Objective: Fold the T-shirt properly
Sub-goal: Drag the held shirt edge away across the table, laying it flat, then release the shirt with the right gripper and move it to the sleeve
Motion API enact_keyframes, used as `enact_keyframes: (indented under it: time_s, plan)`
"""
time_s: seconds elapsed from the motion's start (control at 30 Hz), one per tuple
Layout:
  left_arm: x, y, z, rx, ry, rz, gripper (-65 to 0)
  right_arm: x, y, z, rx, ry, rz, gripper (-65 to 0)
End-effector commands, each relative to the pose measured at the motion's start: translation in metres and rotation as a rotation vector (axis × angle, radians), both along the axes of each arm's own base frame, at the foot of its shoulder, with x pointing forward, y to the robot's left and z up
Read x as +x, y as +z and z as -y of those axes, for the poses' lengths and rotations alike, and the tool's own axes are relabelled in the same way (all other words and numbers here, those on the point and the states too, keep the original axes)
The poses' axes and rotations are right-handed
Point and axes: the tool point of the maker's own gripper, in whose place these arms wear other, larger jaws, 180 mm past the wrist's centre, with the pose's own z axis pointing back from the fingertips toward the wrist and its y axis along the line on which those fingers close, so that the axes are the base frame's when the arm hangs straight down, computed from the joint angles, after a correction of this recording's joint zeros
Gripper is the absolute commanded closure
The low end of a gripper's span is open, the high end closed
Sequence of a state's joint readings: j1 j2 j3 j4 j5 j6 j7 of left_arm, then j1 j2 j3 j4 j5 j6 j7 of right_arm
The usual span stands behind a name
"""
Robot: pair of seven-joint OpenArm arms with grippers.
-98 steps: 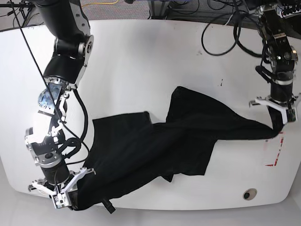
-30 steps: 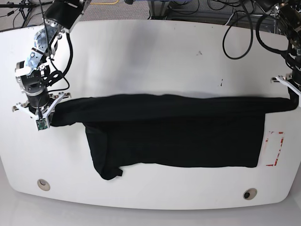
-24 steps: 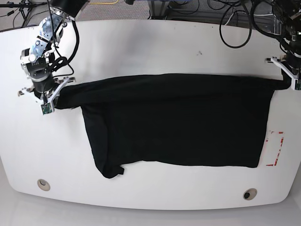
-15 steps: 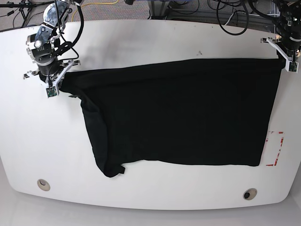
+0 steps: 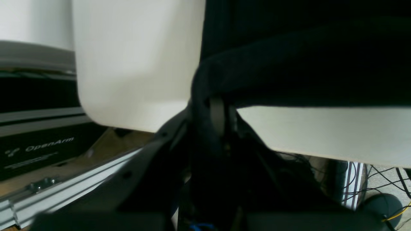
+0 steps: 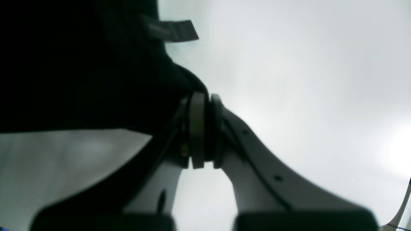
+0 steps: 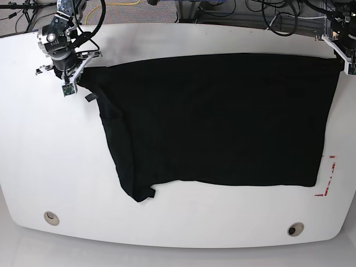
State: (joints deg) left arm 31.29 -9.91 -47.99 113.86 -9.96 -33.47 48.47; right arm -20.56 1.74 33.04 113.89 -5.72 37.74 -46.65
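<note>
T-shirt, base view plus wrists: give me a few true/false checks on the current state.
1. The T-shirt lies spread flat across the table, not bunched. True.
2. The left gripper hangs open above the cloth. False: it is shut on the shirt's far corner at the base view's right.
3. The right gripper is shut on the shirt corner at the base view's left. True; the right wrist view shows cloth pinched between its fingers.
4. A colourful print faces up. False: only plain black cloth shows.
5. The shirt covers the red marks near the table's edge. False: they lie bare beside its edge.
</note>
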Motion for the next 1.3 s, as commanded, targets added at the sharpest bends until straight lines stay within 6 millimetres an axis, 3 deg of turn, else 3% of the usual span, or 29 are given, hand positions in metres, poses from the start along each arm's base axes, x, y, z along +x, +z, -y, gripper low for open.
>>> enact_keyframes:
  time_s: [0.0,0.2,0.33,0.53,0.57,0.73,0.9,1.0,1.27]
  plan:
    - [0.000,0.008,-0.006,0.027,-0.003,0.011,-0.3,-0.003,0.003,0.002,-0.008,-0.003,0.011,0.0]
    - [-0.005,0.005,-0.011,0.038,-0.014,-0.022,-0.4,-0.017,-0.006,-0.005,0.016,-0.017,-0.021,0.0]
    - [-0.008,0.004,-0.013,0.037,-0.009,-0.029,-0.4,-0.023,-0.010,-0.006,0.020,-0.023,-0.035,-3.6]
    - [-0.010,0.002,-0.012,0.038,-0.014,-0.043,-2.4,-0.028,-0.014,-0.012,0.039,-0.029,-0.045,-22.5]
    - [-0.011,0.002,-0.012,0.038,-0.014,-0.046,-5.7,-0.028,-0.015,-0.015,0.048,-0.034,-0.043,-29.3]
    - [-0.012,0.001,-0.012,0.035,-0.013,-0.048,-21.7,-0.027,-0.014,-0.020,0.062,-0.028,-0.036,-48.8]
    - [-0.013,0.003,-0.013,0.038,-0.008,-0.044,-38.6,-0.018,-0.010,-0.025,0.070,-0.018,-0.012,-62.6]
    - [-0.012,0.003,-0.013,0.038,-0.008,-0.042,-42.4,-0.001,-0.005,-0.039,0.087,0.025,0.020,-64.2]
    - [-0.011,0.005,-0.013,0.041,-0.008,-0.036,-42.2,0.039,0.013,-0.061,0.104,0.100,0.109,-64.2]
